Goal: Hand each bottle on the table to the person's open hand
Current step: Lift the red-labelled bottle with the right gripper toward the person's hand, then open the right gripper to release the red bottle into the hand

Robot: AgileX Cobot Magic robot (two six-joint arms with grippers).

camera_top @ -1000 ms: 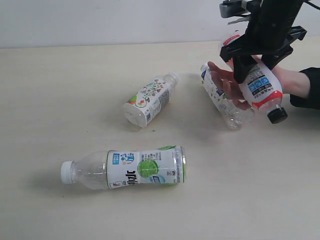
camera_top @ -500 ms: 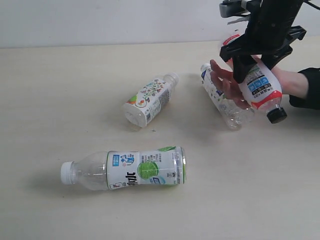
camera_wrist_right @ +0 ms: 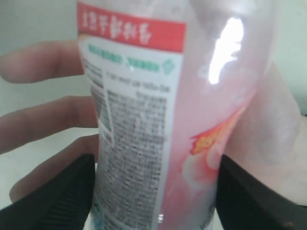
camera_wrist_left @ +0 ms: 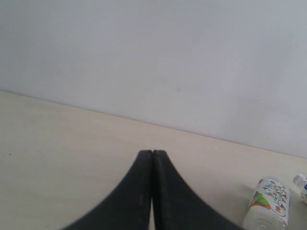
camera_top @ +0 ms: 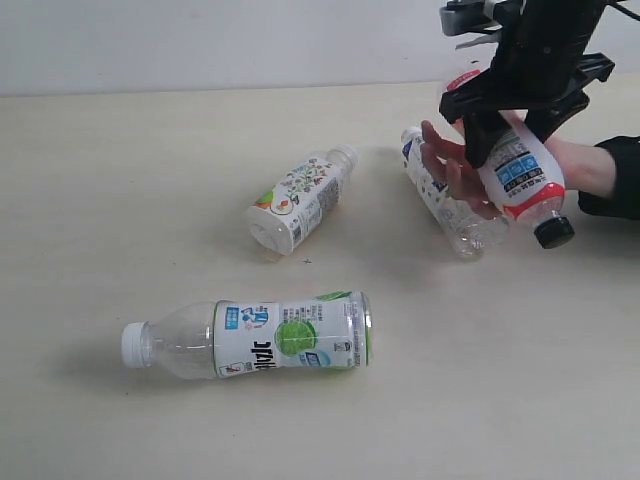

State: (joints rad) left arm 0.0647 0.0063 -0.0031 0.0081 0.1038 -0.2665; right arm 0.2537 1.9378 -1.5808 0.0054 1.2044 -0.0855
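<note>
The red-and-white bottle (camera_top: 520, 175) with its black cap (camera_top: 553, 231) lies slanted across the person's open hand (camera_top: 450, 165) at the far right. My right gripper (camera_top: 512, 145) comes down over it, a finger against each side of its body. In the right wrist view the bottle (camera_wrist_right: 144, 120) fills the space between my black fingers (camera_wrist_right: 57, 196), with the hand (camera_wrist_right: 43, 120) behind it. The white-and-blue bottle (camera_top: 445, 205) lies under the hand. The colourful-print bottle (camera_top: 300, 198) and the white-and-green bottle (camera_top: 285, 335) lie on the table (camera_top: 120, 200). My left gripper (camera_wrist_left: 152, 153) is shut and empty.
A pale wall runs along the table's far edge. The person's black sleeve (camera_top: 615, 180) enters from the right edge. In the left wrist view the colourful-print bottle (camera_wrist_left: 268, 203) shows off to one side, well apart from the left gripper.
The person's fingers have curled up slightly toward the red-and-white bottle. The bottles on the table and both arms have stayed where they were.
</note>
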